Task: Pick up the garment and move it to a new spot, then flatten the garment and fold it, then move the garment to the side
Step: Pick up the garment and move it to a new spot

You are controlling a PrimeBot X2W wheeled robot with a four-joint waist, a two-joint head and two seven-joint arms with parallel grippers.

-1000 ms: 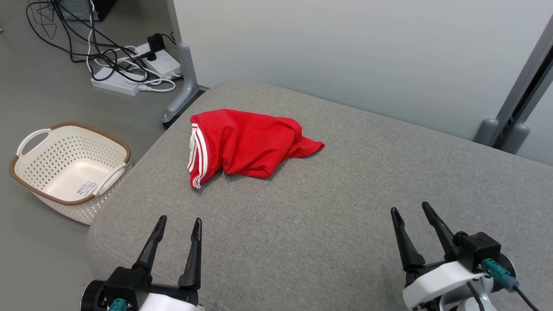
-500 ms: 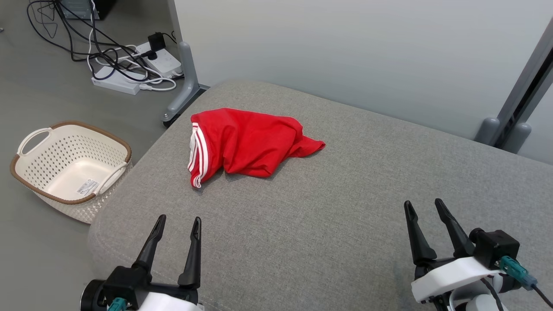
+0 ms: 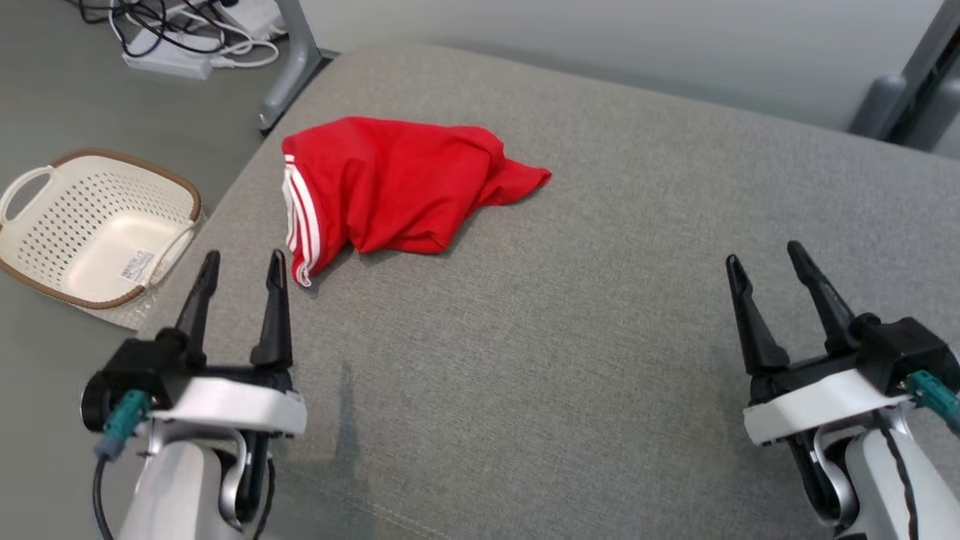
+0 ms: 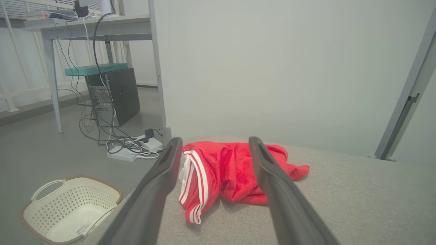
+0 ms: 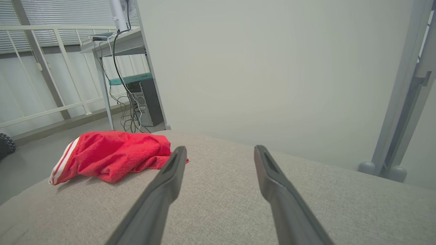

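Observation:
A crumpled red garment with white stripes along one edge lies on the grey cushioned surface, at its far left. The left wrist view shows the garment straight ahead between my fingers, and the right wrist view has it off to the left. My left gripper stands open just short of the garment's striped near corner, with nothing between its fingers. Far to the right, my right gripper hovers open and empty over bare cushion.
A cream perforated basket with a brown rim sits on the floor left of the cushion. Power strips and tangled cables lie on the floor beyond it. A grey wall and metal posts stand behind the surface.
The head camera has tilted down and closer, shifting the whole picture. Both grippers stand further forward now, the left one nearer the garment. The garment lies as before.

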